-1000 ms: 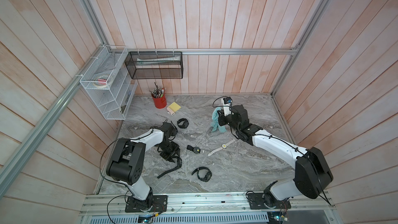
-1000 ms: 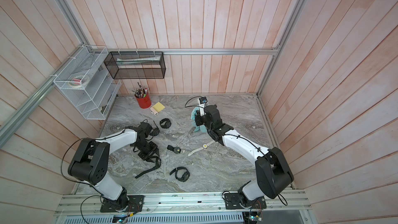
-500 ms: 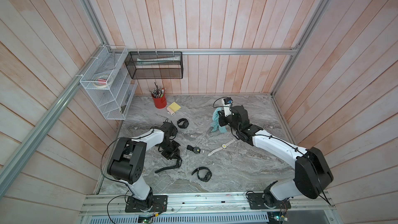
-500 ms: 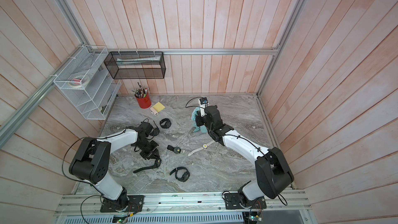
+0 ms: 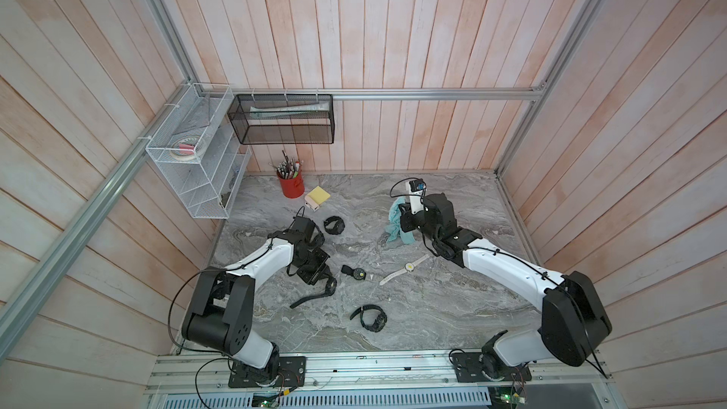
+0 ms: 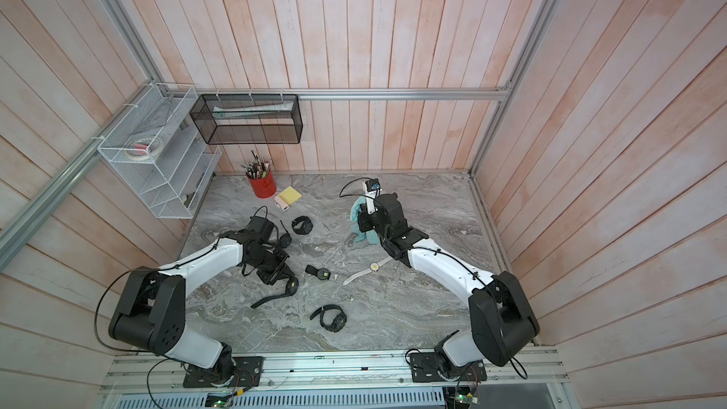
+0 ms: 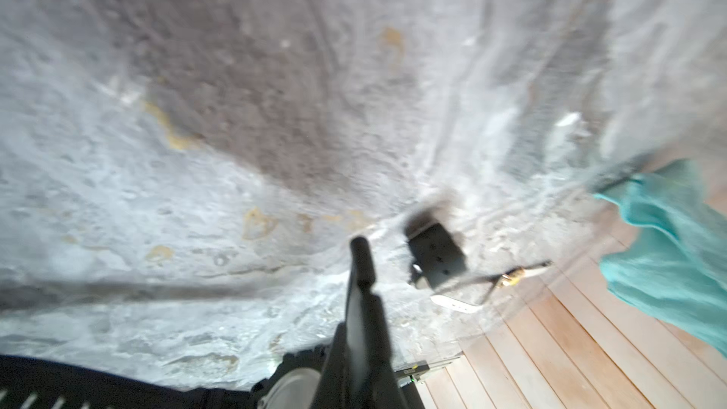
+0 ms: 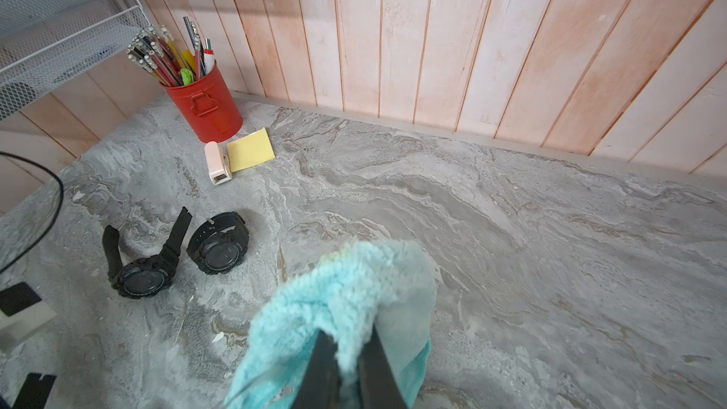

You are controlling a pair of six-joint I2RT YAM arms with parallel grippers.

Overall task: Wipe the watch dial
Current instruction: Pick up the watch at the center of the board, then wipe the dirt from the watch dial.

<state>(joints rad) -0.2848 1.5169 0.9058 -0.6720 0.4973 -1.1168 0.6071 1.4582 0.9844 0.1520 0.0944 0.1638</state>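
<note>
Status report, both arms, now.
Left end effector shut on black watch. Right end effector shut on cloth, well apart from it. Small watch and white watch lie close by.

Teal cloth (image 8: 342, 300) partly beyond the right wrist view's edge

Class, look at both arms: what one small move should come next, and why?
Probably the left gripper should lift the black watch off the table, dial up. It seems shut on that watch, and the right gripper is shut on the teal cloth, held apart from any dial.
</note>
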